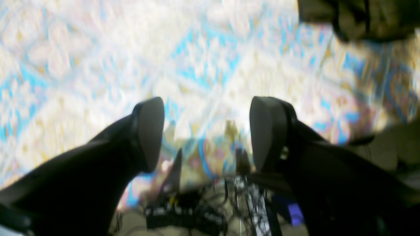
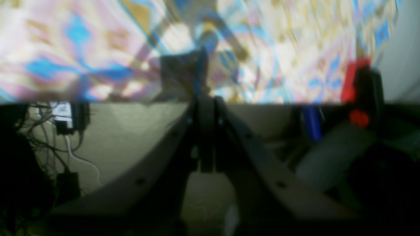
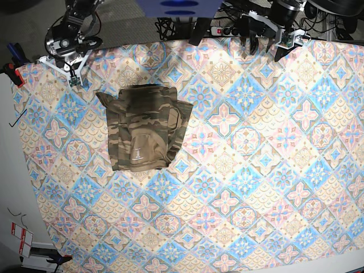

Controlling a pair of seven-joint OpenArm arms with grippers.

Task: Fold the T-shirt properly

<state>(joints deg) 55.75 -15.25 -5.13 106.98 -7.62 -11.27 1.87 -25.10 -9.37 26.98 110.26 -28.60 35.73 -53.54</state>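
T-shirt (image 3: 145, 128): folded, lying at nine o'clock on the surface (image 3: 256, 170)
Left gripper (image 1: 206, 131): wide, empty
Right gripper (image 2: 206, 98): closed, empty

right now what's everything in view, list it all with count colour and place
T-shirt: one, olive-brown-tan camouflage, folded into a rough rectangle with a small white mark showing, on the base view's upper left of the table
tablecloth: one, pastel blue, pink and tan tile pattern, covering the whole table
clamp: one, red and black, on the table's left edge in the base view
cables and power strip: a black tangle, behind the table's far edge
left hand: one, black, open and empty, above bare tablecloth at the far edge
right hand: one, black, shut and empty, at the far corner near the clamp
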